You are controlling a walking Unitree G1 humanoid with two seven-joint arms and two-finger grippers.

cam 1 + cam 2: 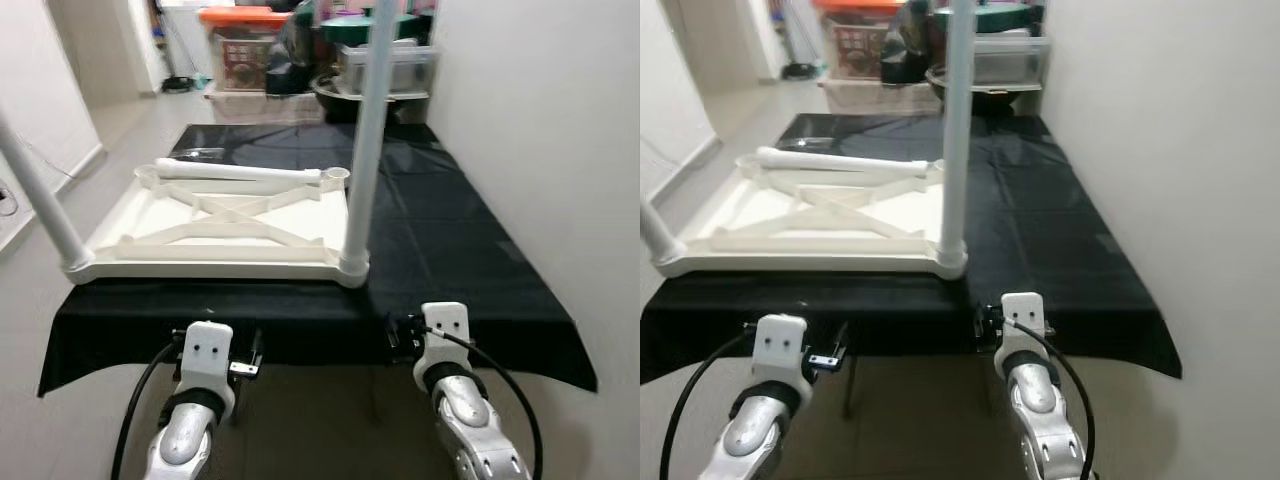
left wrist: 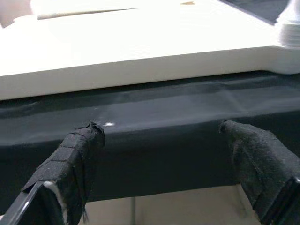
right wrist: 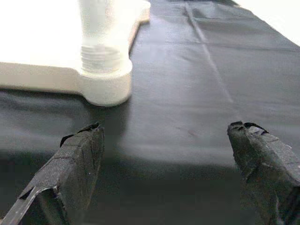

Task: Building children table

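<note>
We see the white children's table top (image 1: 225, 225) lying upside down on the black-covered tabletop (image 1: 440, 240), its ribbed underside with crossed braces facing up. Taking this white panel as our landmark: one white leg (image 1: 365, 130) stands upright in the socket at its near corner on the robot's right, and a second upright leg (image 1: 40, 200) rises from the near corner on the robot's left. A third, loose leg (image 1: 240, 172) lies flat across the panel's far edge, and just beside its end we see an empty round socket (image 1: 337, 176) at the far right corner.

Our left pincer (image 2: 159, 140) is held just short of the panel's near edge, in front of the draped cloth, its two black fingers (image 2: 77, 154) spread apart and holding nothing. Our right pincer (image 3: 168, 140) is also spread apart and empty, at the tabletop's front edge, near the fitted right leg's socket (image 3: 105, 84) and a little to the right of it.

Beyond the panel's far side, past the end of the tabletop, plastic storage bins (image 1: 245, 45) stand on the floor. A pale wall (image 1: 540, 130) runs along the right of the tabletop.
</note>
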